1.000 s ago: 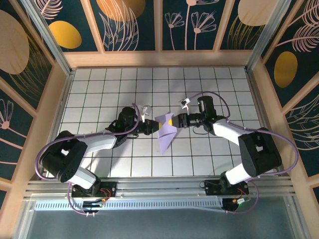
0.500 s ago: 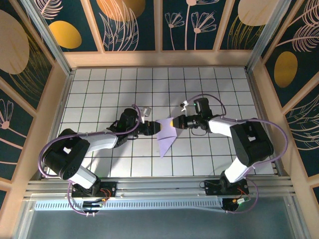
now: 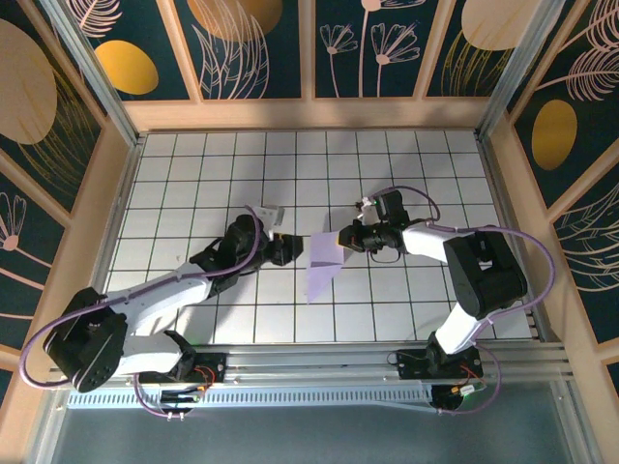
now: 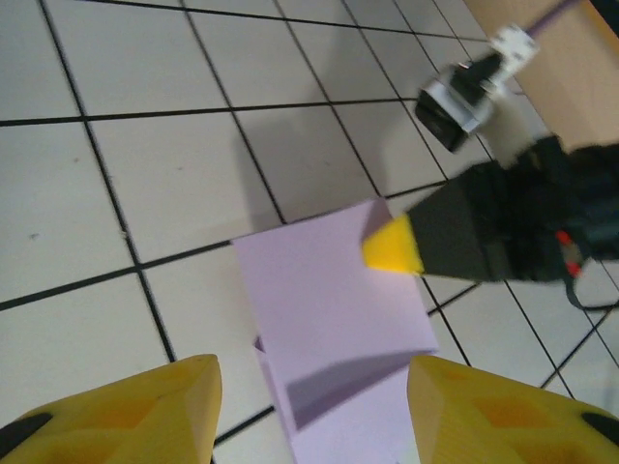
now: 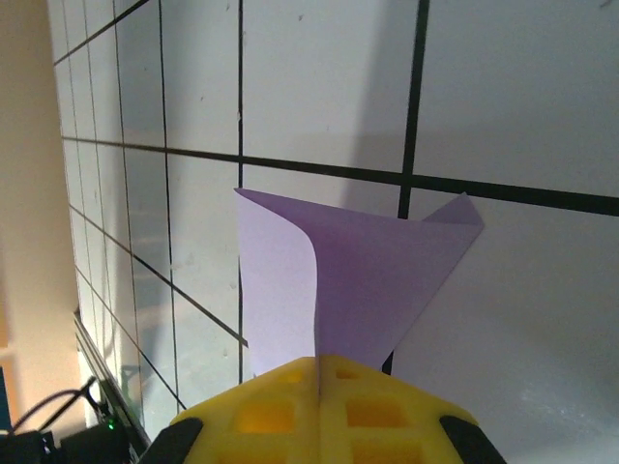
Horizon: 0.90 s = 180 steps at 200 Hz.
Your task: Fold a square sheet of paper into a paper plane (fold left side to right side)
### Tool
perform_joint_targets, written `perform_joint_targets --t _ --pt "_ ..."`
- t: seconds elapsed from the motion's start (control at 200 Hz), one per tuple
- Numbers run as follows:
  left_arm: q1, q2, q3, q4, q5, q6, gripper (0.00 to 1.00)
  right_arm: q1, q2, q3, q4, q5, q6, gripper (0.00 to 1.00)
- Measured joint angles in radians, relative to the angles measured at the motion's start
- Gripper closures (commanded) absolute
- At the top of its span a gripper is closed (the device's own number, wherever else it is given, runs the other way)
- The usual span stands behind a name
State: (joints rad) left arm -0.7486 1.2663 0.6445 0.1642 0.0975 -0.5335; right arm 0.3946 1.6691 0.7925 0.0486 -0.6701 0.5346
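Mid-fold, by the look of it. The paper [image 3: 322, 266] sits near the centre of the tiled table [image 3: 193, 174], already creased into a pointed shape, wide end far, tip pointing near.

R side: the right gripper [image 5: 319, 365] has its yellow fingers pressed together, pinching the wide end's right edge. In its wrist view the top layer curls up off the tiles, so that flap looks lifted, not yet flattened.

L side: the left gripper [image 4: 311, 372] hovers just left of the paper, fingers spread, gripping nothing.

Judgement: a flap fold is in hand and the plane isn't finished. The next move prob. needs the L arm to pin or take the free left edge so the sheet can't skid. The R arm stays where it is, holding the paper.

Edges: the left edge and the near tip are free and reachable.

Room: open tiles all round, wooden rim [image 3: 116, 193] well apart. The one tight spot is btw the two grippers, close across the paper, so approach paths need care.
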Motion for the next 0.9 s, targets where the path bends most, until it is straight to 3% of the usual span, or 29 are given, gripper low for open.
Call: perform_joint_targets --t 0.13,0.36,0.581,0.901 --pt "-0.146 0.039 0.085 -0.107 -0.101 0.034 0.48 0.000 0.000 0.004 -0.011 0.001 0.064 1.00" --pt "-0.352 0.272 0.265 -0.252 -0.244 0.051 0.46 0.000 0.000 0.005 -0.024 0.001 0.119 1.00" --pt "-0.423 0.456 0.401 -0.373 -0.348 0.055 0.44 -0.001 0.000 0.006 -0.032 0.016 0.130 1.00" --pt "-0.437 0.579 0.484 -0.484 -0.472 0.062 0.47 -0.002 0.000 0.006 -0.032 0.016 0.130 1.00"
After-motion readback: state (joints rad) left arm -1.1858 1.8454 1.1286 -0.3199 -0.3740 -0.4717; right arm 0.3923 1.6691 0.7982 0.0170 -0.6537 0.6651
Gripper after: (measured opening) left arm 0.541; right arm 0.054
